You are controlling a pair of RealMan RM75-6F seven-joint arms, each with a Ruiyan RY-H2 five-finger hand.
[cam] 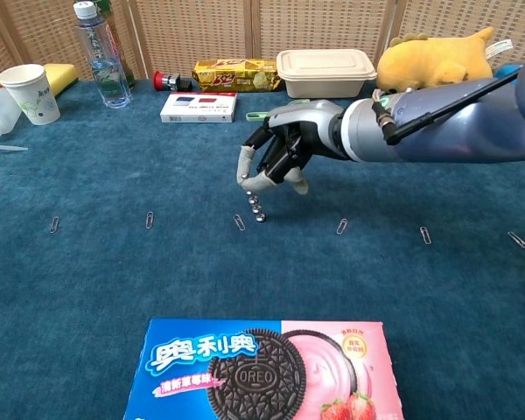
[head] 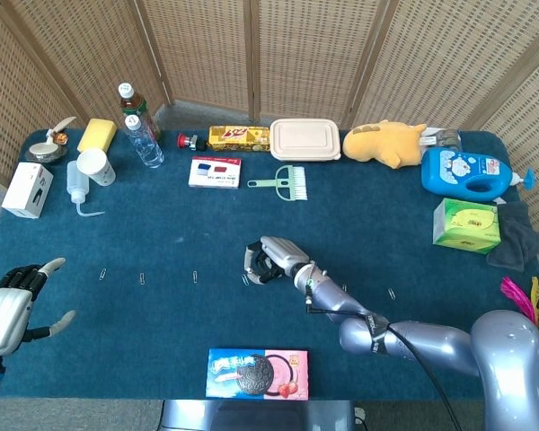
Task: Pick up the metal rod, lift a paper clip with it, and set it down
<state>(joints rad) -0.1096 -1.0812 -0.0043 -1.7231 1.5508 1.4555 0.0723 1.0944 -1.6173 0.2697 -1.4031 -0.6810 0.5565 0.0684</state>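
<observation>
Metal rod (cam: 255, 208) hangs tip-down from the grasping right hand (cam: 280, 157), its tip just right of a paper clip (cam: 239, 222).

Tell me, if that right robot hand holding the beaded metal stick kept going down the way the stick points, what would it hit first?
Probably the paper clip lying just below the metal rod that the right robot hand holds. The tip hangs beside it, though depth is hard to judge; it might meet the blue tablecloth next to the clip instead.

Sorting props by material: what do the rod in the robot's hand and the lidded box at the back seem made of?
The rod looks like polished metal: shiny, beaded, silvery, held by the right hand. The lidded box seems matte beige plastic, though possibly pulp fibre.
</observation>
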